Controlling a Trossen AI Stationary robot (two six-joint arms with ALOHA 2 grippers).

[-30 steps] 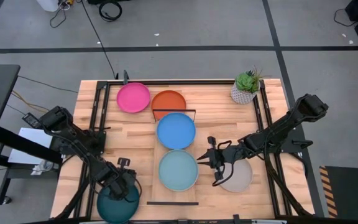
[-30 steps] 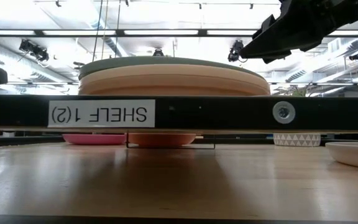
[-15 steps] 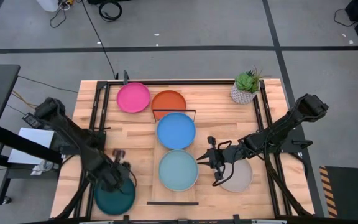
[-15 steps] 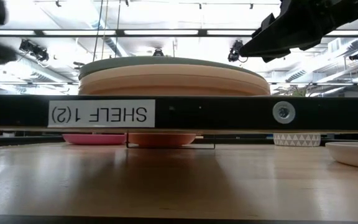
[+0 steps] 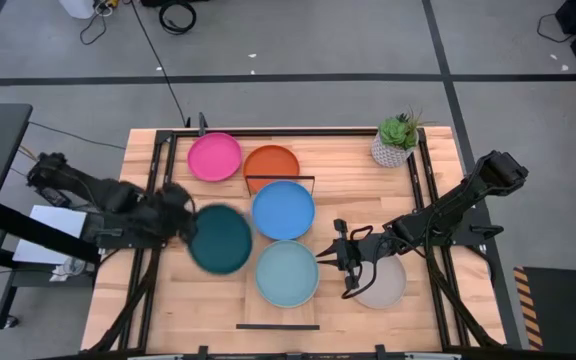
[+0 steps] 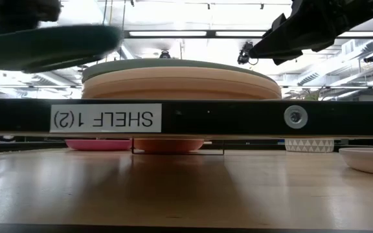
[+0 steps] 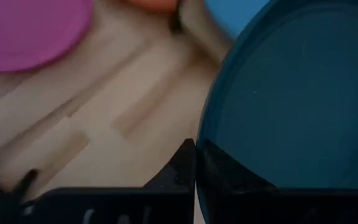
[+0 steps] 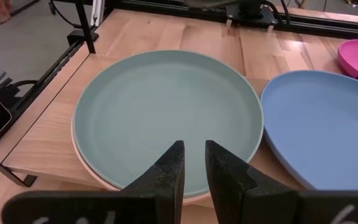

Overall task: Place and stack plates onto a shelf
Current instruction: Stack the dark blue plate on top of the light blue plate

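My left gripper (image 5: 182, 224) is shut on the dark teal plate (image 5: 220, 238), which is up in the air left of the shelf (image 5: 278, 314). On the shelf board lie the blue plate (image 5: 283, 210) and a stack topped by the light teal plate (image 5: 287, 273); the low view shows that stack (image 6: 180, 79) on the board. The pink plate (image 5: 214, 157) and orange plate (image 5: 271, 163) rest on the table at the far side. My right gripper (image 8: 194, 163) hovers at the light teal plate's right edge, open by a narrow gap, holding nothing. The grey plate (image 5: 383, 285) lies under the right arm. My left gripper pinches the dark teal plate's rim (image 7: 209, 157) between its two fingers, at the plate's left edge. The fingers come steeply down from the table's left. The plate is lifted clear of the table and looks slightly tilted in the low view (image 6: 50, 45).
A potted plant (image 5: 396, 140) stands at the far right corner. Black wire rails (image 5: 279, 178) close the shelf's short ends. Black frame bars (image 5: 154, 200) run along the table's left and right sides. Bare wood shows between the shelf and the left bar.
My left gripper has taken hold of the dark teal plate at the table's near left corner, lifted it clear and carried it up, toward the far edge and right, toward the shelf. My right arm has kept still.
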